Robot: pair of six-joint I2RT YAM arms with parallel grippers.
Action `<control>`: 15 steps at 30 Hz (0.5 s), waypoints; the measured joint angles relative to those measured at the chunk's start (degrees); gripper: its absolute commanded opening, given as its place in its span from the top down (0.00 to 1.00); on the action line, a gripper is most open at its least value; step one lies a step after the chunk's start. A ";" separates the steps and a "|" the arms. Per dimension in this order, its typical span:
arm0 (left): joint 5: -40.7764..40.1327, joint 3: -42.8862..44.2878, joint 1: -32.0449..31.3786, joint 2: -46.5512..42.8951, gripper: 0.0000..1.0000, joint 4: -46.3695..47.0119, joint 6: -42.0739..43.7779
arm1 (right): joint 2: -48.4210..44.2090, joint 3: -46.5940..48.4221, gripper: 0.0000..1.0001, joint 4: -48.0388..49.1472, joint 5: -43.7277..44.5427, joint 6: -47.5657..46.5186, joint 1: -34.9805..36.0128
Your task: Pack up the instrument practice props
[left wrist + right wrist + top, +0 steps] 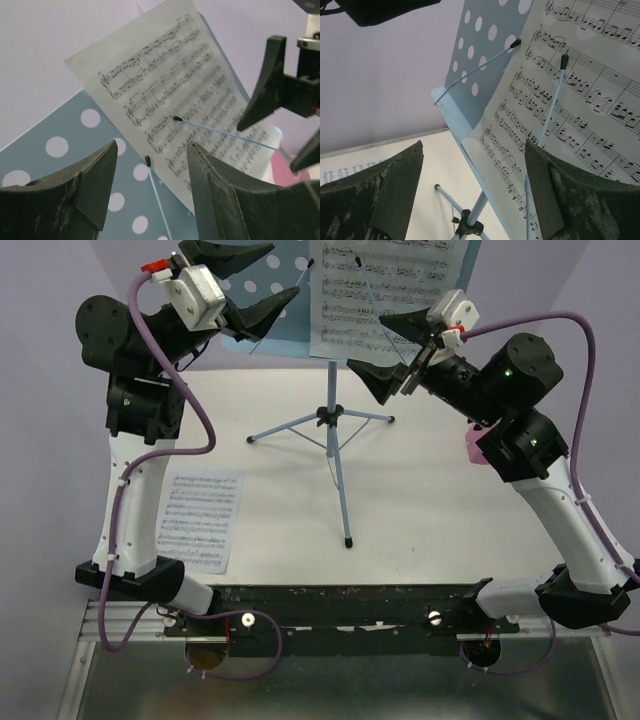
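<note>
Both claws, the left gripper and right gripper, hung apart and empty at the upright music stand, a sheet-music page on its desk. I judged the page should slide out from under the wire retainers without tipping the tripod. The overhead view showed me the loose page and pink metronome on the table.
</note>
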 measured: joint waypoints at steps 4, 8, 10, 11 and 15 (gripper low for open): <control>-3.65 4.35 -1.20 4.79 0.32 2.43 -0.57 | 2.08 0.02 0.12 1.05 0.00 0.13 -0.31; -6.29 9.57 -2.29 8.81 0.31 3.15 -0.50 | 3.43 0.00 0.15 2.08 -0.04 0.63 -0.59; -7.45 12.46 -3.08 10.54 0.29 3.37 -0.24 | 3.45 0.02 0.16 2.69 -0.07 1.05 -0.66; -8.07 13.86 -3.50 11.21 0.28 3.45 0.00 | 3.45 0.02 0.18 3.06 -0.11 1.29 -0.72; -10.58 18.58 -4.70 13.09 0.25 4.22 1.09 | 3.48 0.00 0.23 4.20 -0.33 1.64 -1.07</control>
